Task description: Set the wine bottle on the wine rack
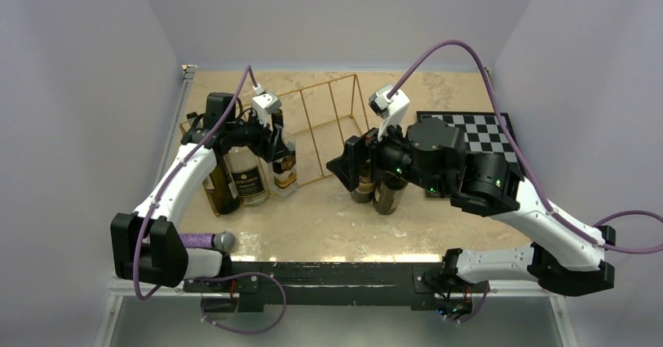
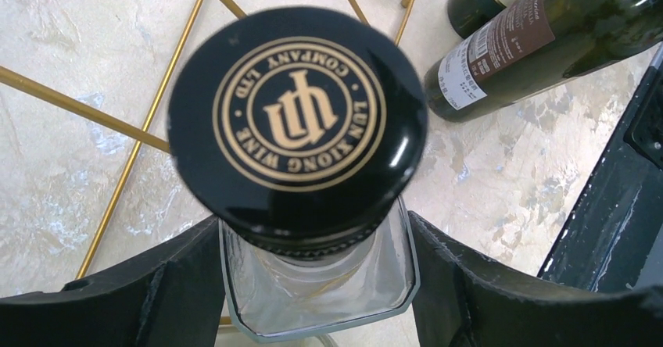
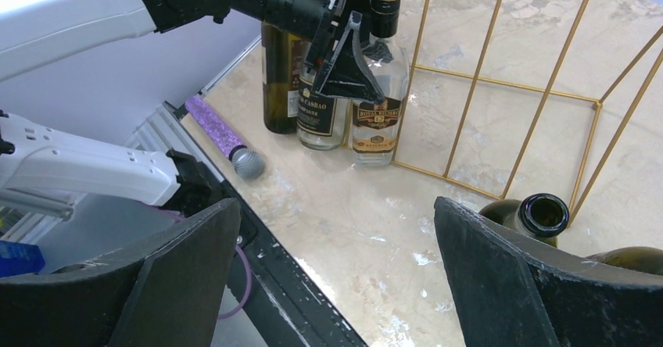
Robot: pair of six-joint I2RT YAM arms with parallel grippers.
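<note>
My left gripper is shut on the shoulders of a clear square bottle with a black cap; in the left wrist view its fingers press both glass sides. The bottle stands upright near the middle of the front side of the gold wire wine rack, outside it; whether its base touches the table I cannot tell. The right wrist view shows the same bottle and rack. My right gripper is open and empty, beside two dark bottles; it also shows in its own view.
A dark green bottle and a clear black-labelled bottle stand left of the held one. An uncapped dark bottle is by my right finger. A chessboard lies at the right. A purple-handled microphone lies near the front edge.
</note>
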